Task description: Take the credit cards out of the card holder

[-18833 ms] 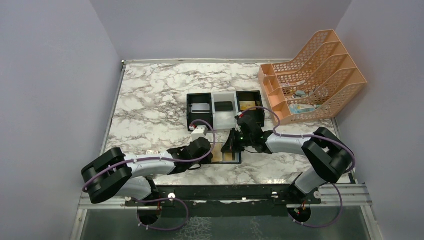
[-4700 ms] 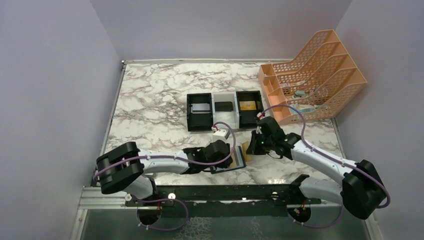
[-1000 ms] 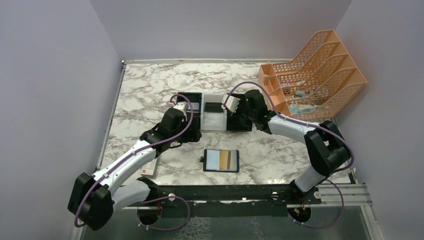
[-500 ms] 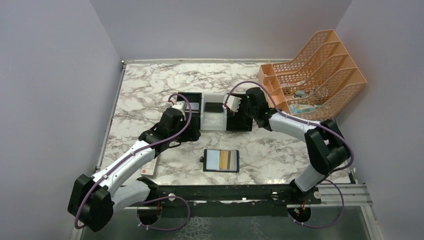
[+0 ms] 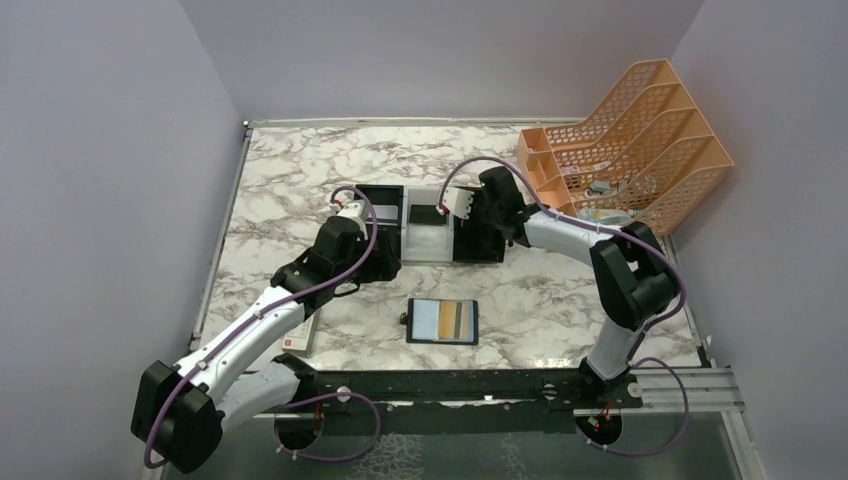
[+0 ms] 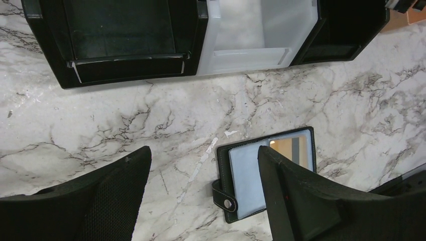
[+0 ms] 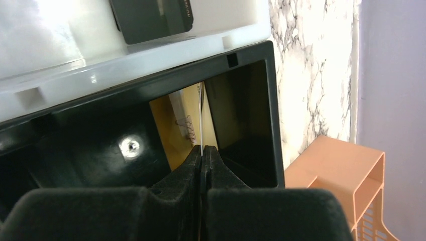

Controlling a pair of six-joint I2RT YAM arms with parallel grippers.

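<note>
The card holder (image 5: pixel 443 321) lies open and flat on the marble near the front. Its left panel is bluish-grey, and a gold-tan striped credit card (image 5: pixel 459 320) sits in its right pocket. In the left wrist view the card holder (image 6: pixel 249 183) shows between my fingers, far below them. My left gripper (image 6: pixel 202 153) is open and hangs empty above the table, just in front of the tray. My right gripper (image 7: pixel 202 149) is shut on a thin card (image 7: pixel 201 115) seen edge-on, over the tray's right black compartment (image 7: pixel 241 110). Gold-tan surface shows beside that edge.
The black-white-black tray (image 5: pixel 432 253) stands mid-table, with a dark flat item (image 7: pixel 150 17) in its white middle compartment. An orange file rack (image 5: pixel 640 130) fills the back right corner. A white box with a red mark (image 5: pixel 296 338) lies under my left arm.
Both arms have shifted back, the left one also to the left and the right one over the tray. The card holder has moved slightly to the front and left. Neither gripper's state has changed.
</note>
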